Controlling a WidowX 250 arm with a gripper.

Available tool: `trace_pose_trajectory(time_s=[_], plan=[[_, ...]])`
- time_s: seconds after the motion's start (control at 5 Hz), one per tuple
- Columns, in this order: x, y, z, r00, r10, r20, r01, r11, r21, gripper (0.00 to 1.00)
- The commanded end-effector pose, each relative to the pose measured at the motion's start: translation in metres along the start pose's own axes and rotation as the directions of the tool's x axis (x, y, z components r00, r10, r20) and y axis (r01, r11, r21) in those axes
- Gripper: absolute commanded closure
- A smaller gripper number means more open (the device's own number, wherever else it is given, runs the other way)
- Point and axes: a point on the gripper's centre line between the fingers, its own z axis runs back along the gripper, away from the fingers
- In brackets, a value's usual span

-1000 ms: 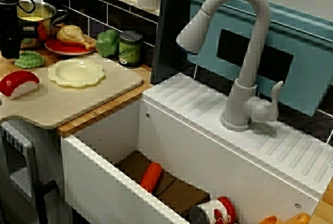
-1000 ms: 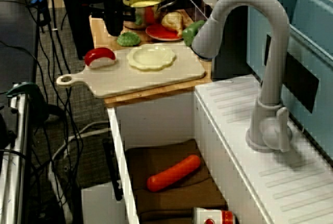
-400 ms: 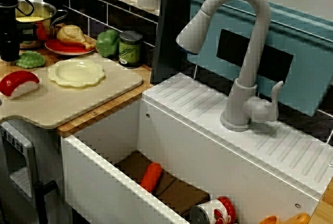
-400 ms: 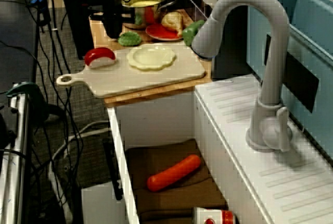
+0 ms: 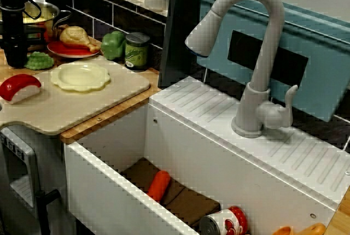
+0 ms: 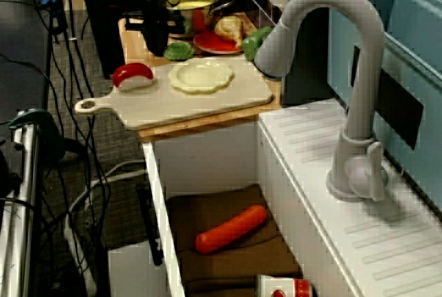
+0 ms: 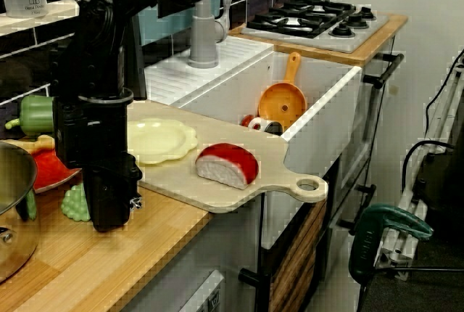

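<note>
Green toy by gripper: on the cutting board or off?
Off: green toy lies on the wooden counter beside the gripper, not on the cutting board.

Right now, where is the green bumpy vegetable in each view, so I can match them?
View across the sink: green bumpy vegetable far left, just behind the cutting board.
View along the counter: the vegetable upper left of centre, beyond the board.
View from the pot end: the vegetable lower left, left of the board.
Shared landmark: the cutting board.
</note>
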Motion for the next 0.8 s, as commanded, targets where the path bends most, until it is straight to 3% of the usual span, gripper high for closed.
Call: trace_pose_trajectory(time_s=[0.0, 0.6], plan=[[0.0087, -0.0071, 0.0196, 1.000, 0.014, 0.026, -0.013, 0.999, -0.050, 1.00], [0.0081, -0.0136, 0.0273, 1.000, 0.019, -0.002, -0.020, 0.996, -0.084, 1.00]])
